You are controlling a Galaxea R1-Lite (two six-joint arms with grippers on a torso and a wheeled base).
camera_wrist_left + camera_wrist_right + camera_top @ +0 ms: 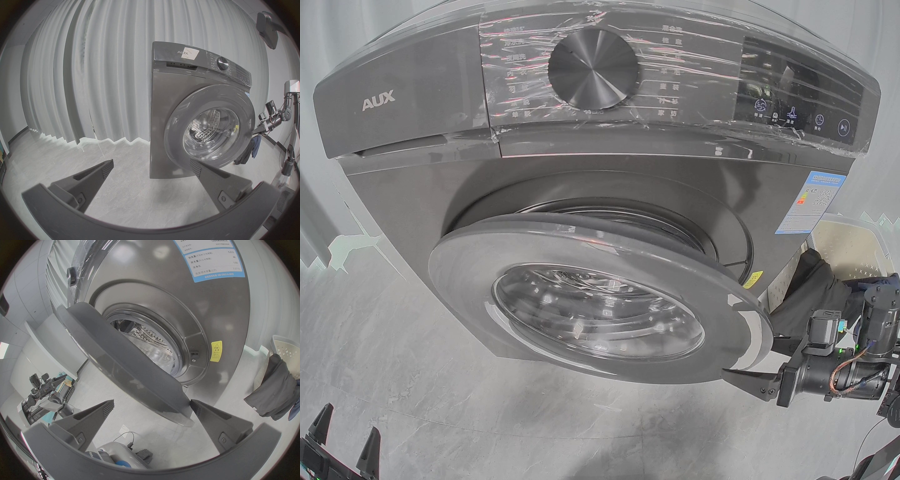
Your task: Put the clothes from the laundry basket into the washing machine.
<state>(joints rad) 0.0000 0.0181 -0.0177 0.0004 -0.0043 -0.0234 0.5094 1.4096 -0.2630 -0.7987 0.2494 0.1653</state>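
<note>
Floor [425, 375] of grey marbled tile runs back to a pale curtain [93, 78]. Ahead stands the washing machine [412, 181], its door [600, 312] ajar. My right gripper [151, 404] is spread at the door's right edge, perhaps touching it. My left gripper [349, 431] is spread too, near left. Dark clothes [812, 287] drape over the laundry basket [850, 240], far right.

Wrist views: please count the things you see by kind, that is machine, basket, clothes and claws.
Washing machine: 1
Laundry basket: 1
Clothes: 2, dark garment and blue garment
Claws: 2, left claw and right claw
Total: 6
</note>
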